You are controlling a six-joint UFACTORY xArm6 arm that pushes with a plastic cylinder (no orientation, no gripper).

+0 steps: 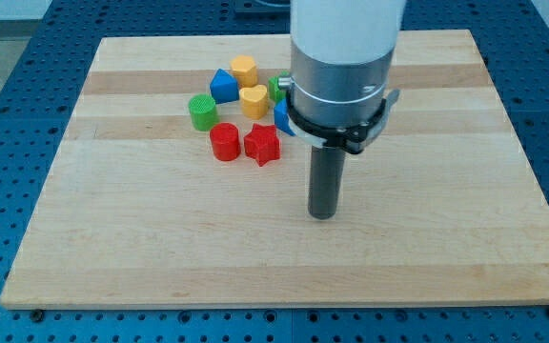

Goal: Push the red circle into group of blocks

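— Red circle point(224, 142), where does it sit from my tip point(323, 213)?

— Up and toward the view's left of my tip, well apart, touching the red star point(263, 145) and just below the green block point(202, 111).

— Anything held?

— No; a bare rod, nothing gripped. The circle already borders the group, so any push should run toward the view's top.

You are looking at a pale wooden board point(160, 248) lying on a blue perforated bench point(8, 57). Taking the red star point(262, 144) as landmark: the red circle point(224, 141) is sitting just beside it toward the view's left, the green block point(202, 110) beyond that, the yellow heart point(254, 100) above it, the blue block point(223, 86) and yellow hexagon point(244, 69) farther up.
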